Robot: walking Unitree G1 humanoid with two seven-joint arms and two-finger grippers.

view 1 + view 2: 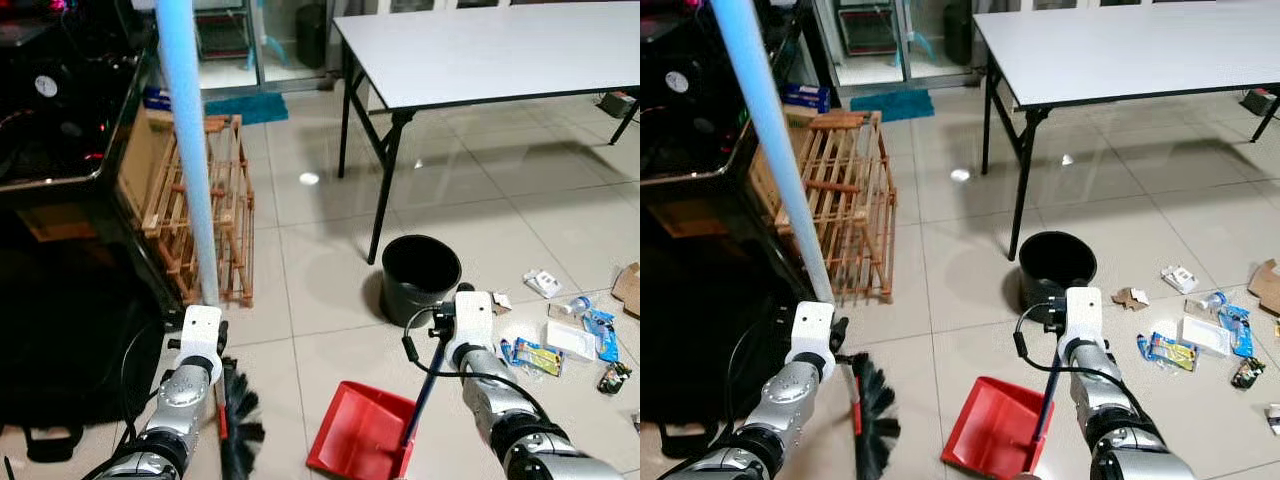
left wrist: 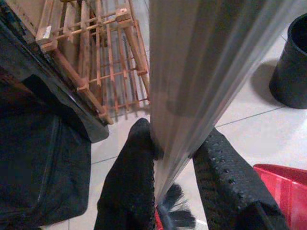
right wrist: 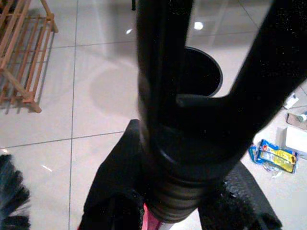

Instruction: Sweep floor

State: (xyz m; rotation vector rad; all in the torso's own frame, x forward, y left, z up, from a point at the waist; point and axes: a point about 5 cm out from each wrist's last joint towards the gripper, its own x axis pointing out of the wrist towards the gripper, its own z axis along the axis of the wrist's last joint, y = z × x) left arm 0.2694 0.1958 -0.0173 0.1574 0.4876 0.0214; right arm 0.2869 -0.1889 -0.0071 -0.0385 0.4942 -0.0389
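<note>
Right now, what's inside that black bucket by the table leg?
The black bucket shows only a dark interior; no rubbish is visible inside, but its bottom is shadowed. The litter lies on the floor beside it.

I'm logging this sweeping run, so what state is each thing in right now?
Left gripper: shut on broom handle.
Broom: held upright, bristles at the floor.
Right gripper: shut on dustpan handle.
Dustpan: red pan resting on the tiles.
Bin: upright, open top.
Litter: scattered on the floor, unswept.
Folding table: standing, legs unfolded.
Wooden rack: standing on the floor.

Glossy tiled floor [image 1: 320, 250]; slatted wood crate [image 1: 205, 210]; red plastic dustpan [image 1: 360, 432].
</note>
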